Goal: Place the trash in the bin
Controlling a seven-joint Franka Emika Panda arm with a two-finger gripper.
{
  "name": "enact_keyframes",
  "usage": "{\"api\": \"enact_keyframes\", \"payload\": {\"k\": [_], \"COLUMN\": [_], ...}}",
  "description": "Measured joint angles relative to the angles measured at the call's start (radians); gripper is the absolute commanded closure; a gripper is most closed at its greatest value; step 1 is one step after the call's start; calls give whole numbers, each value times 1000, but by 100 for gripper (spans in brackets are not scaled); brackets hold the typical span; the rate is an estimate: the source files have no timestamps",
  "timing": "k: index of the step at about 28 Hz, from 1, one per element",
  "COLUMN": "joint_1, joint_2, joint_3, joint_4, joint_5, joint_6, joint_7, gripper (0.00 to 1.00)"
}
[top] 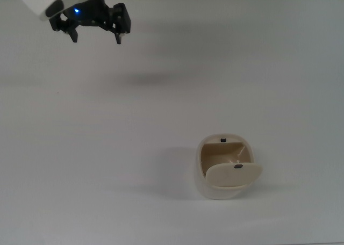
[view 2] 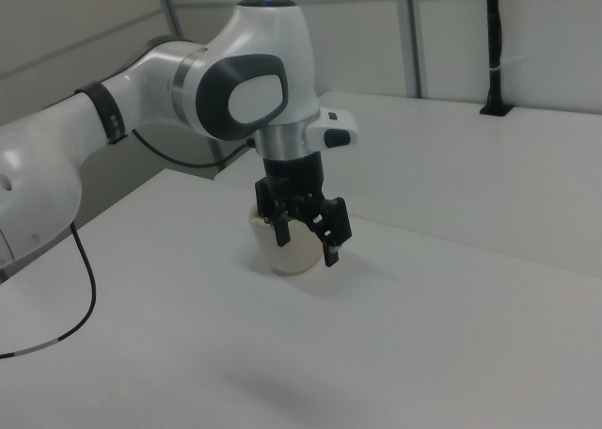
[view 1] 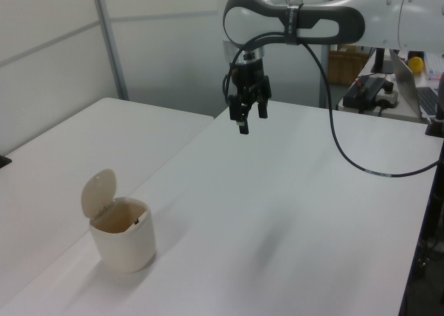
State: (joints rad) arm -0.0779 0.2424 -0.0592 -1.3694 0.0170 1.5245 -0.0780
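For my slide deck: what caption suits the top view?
Black two-finger pincer, open and empty, hangs over the white table, far from the small rounded cream-coloured plastic bin.

Bin (view 1: 123, 241) upright on the white table (view 1: 291, 219), near the left view's lower left; flap lid tipped up, tan inside showing. Hand (view 1: 247, 118) hangs in the air well apart from it, fingers spread and empty, pointing down.

Bench (top: 279, 67): plain white surface, seam visible in left view. Pale wall panels (view 1: 159, 46) with grey upright post (view 1: 109, 42) behind it. Right view: black pole (view 2: 492, 43) standing on a black foot at the bench's far edge.
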Motion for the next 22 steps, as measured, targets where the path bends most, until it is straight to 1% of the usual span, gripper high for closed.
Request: {"api": "enact_keyframes", "payload": {"k": [7,11,15,22], "joint_1": [-21,-22,-22,-22], "joint_2": [-7,-19,-28,-30], "joint_3": [-9,-31,-45,-48], "joint_4": [3,4,4,3], "joint_5": [-1,-1,-1,-1], "joint_6": [0,0,0,-5], "joint_7": [-2,-23,-41,-49], "gripper": [0,0,0,0]}}
